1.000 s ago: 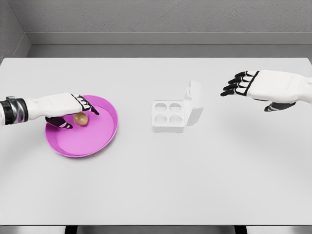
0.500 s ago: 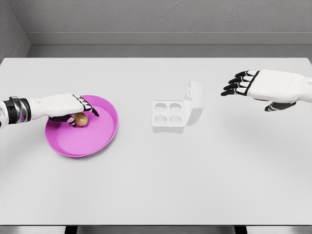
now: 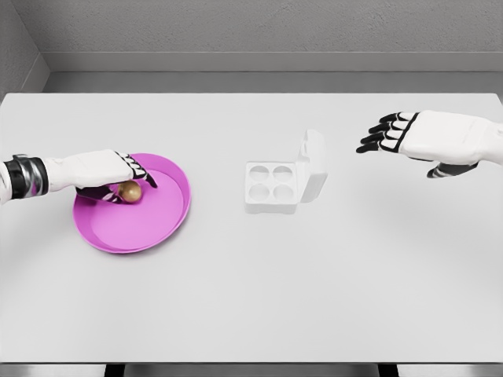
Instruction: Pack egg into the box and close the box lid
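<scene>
A brown egg (image 3: 132,192) lies in the upper left part of a pink plate (image 3: 161,228) on the left of the table. My left hand (image 3: 126,182) reaches over it from the left. Its fingers arch over the egg's top and its thumb presses the egg's left side, so the hand is closing on the egg, which still rests on the plate. The white egg box (image 3: 269,188) stands at the table's middle with empty cups, its lid (image 3: 312,162) raised upright on the right side. My right hand (image 3: 383,133) hovers open to the right of the box, well apart from it.
The white table (image 3: 251,298) stretches wide in front. A grey wall runs behind its far edge.
My left thumb has swung in from the lower left until it meets the egg. The egg, the plate, the box and the right hand have stayed put.
</scene>
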